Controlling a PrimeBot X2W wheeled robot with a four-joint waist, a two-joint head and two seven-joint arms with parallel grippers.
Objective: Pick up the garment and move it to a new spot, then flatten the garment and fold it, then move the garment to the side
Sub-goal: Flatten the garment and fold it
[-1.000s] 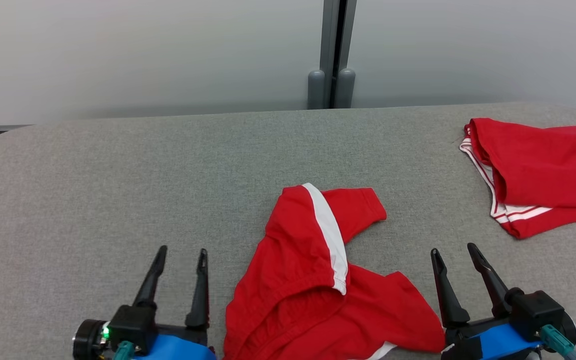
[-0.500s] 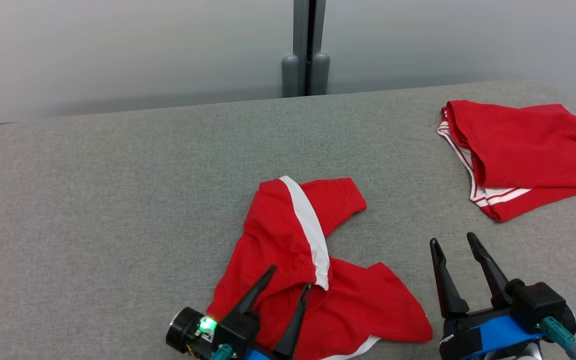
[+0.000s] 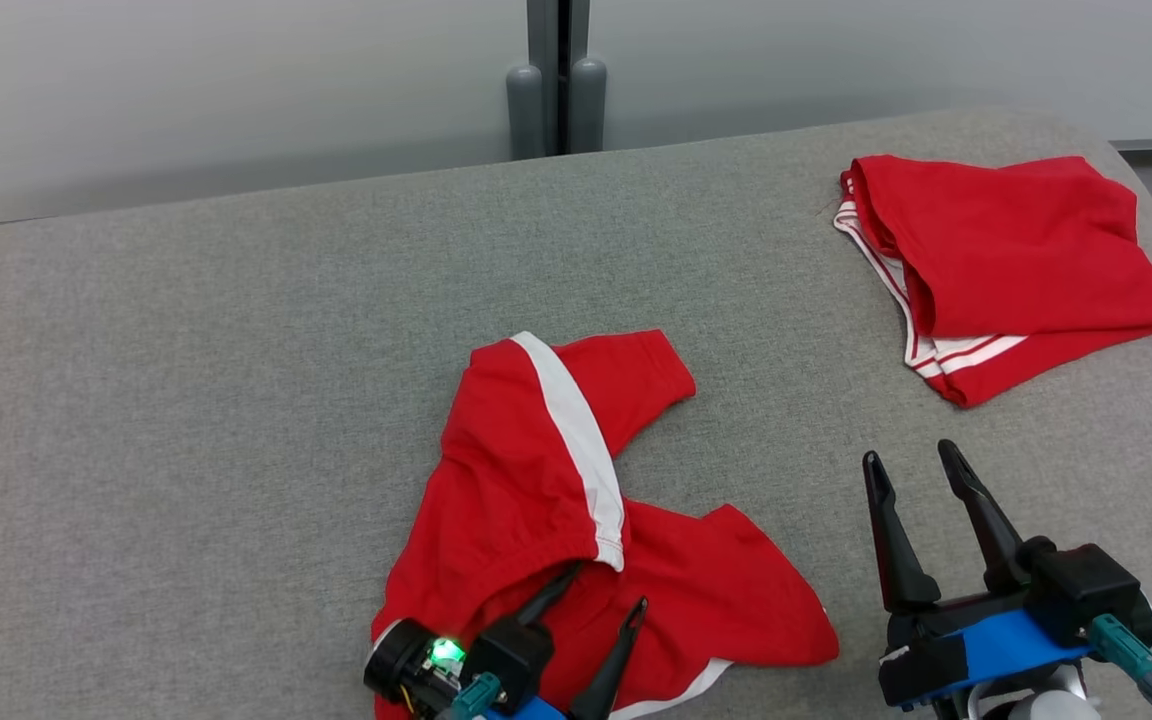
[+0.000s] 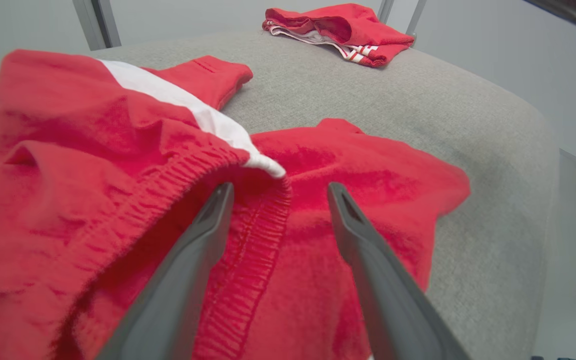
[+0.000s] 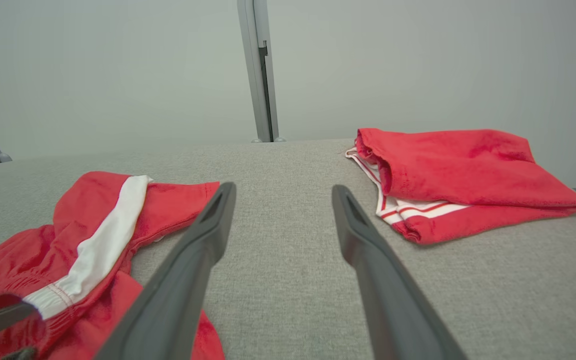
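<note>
Garment (image 3: 506, 470) lies crumpled directly beneath the spread left hand (image 3: 609, 585).

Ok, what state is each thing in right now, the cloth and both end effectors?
Near shorts: crumpled, unfolded, lying on the grey pad.
Far shorts: folded, lying flat at the pad's far right corner.
Left end effector: open, low over the near shorts' waistband, not gripping.
Right end effector: open, empty, over bare pad.
</note>
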